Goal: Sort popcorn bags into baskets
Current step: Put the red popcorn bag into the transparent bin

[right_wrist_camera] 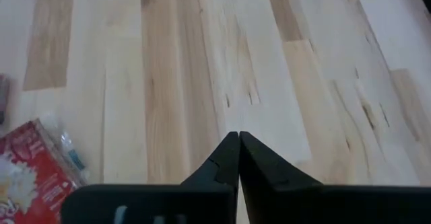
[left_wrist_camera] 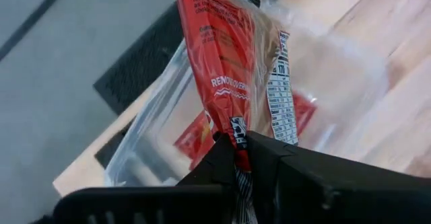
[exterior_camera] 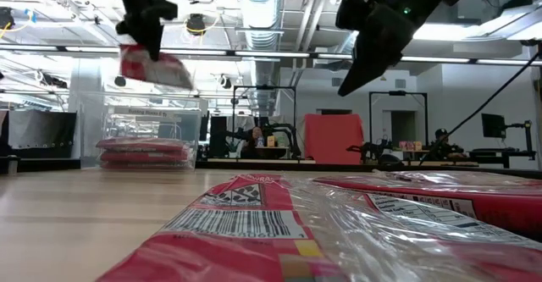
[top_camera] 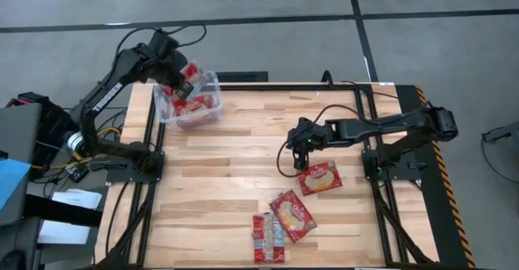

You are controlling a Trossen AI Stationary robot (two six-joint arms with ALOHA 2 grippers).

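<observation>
Red popcorn bag (left_wrist_camera: 232, 62) hangs pinched in the left gripper (left_wrist_camera: 240, 146) above the clear tub (top_camera: 188, 104); right gripper (right_wrist_camera: 238, 140), jaws pressed together, hovers over the table (top_camera: 243, 173).

The table (top_camera: 243, 140) is pale wood, smooth and matt. The popcorn bags (top_camera: 290, 216) are glossy crinkled plastic film (red-printed), the basket (top_camera: 212, 82) clear smooth plastic, the left hand (left_wrist_camera: 239, 158) matt black.
</observation>
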